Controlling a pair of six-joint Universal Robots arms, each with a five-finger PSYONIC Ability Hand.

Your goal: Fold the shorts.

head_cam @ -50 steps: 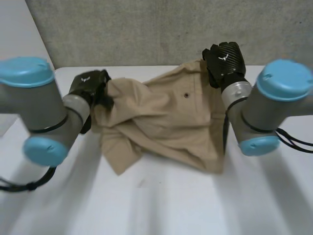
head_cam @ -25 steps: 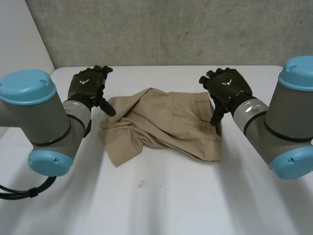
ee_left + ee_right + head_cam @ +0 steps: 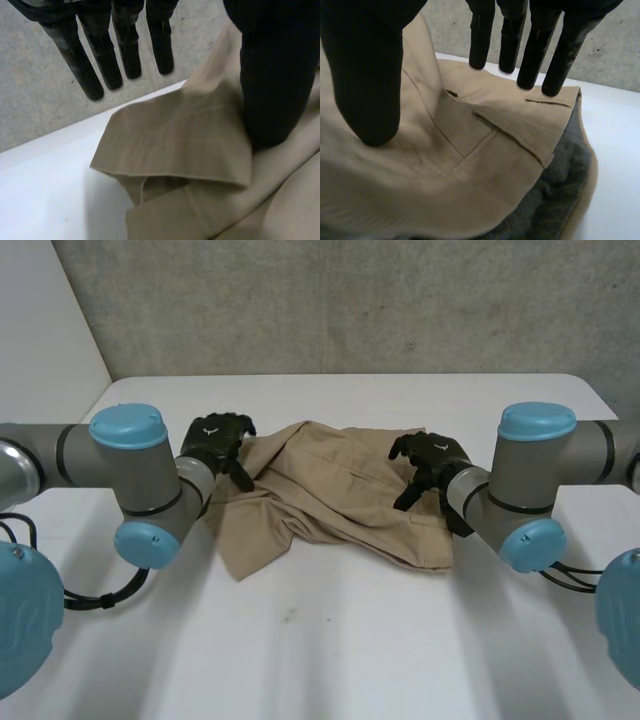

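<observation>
The tan shorts (image 3: 335, 498) lie rumpled in a loose fold on the white table (image 3: 330, 640). My left hand (image 3: 214, 439) hovers at their left edge, open. In the left wrist view its straight fingers (image 3: 100, 55) stand clear of the cloth while the thumb (image 3: 272, 75) rests over a folded flap of the shorts (image 3: 185, 145). My right hand (image 3: 428, 462) is over the waistband end at the right, open too. Its fingers (image 3: 535, 50) point past the waistband and its thumb (image 3: 367, 75) hangs just above the shorts (image 3: 485, 165), whose grey lining (image 3: 555, 200) shows.
A grey wall (image 3: 350, 300) rises behind the table's far edge. Bare white tabletop stretches in front of the shorts and to both sides.
A second ago both hands held the shorts up, spread between them. They let go, the shorts dropped into a heap, and both arms came down low beside the cloth.
</observation>
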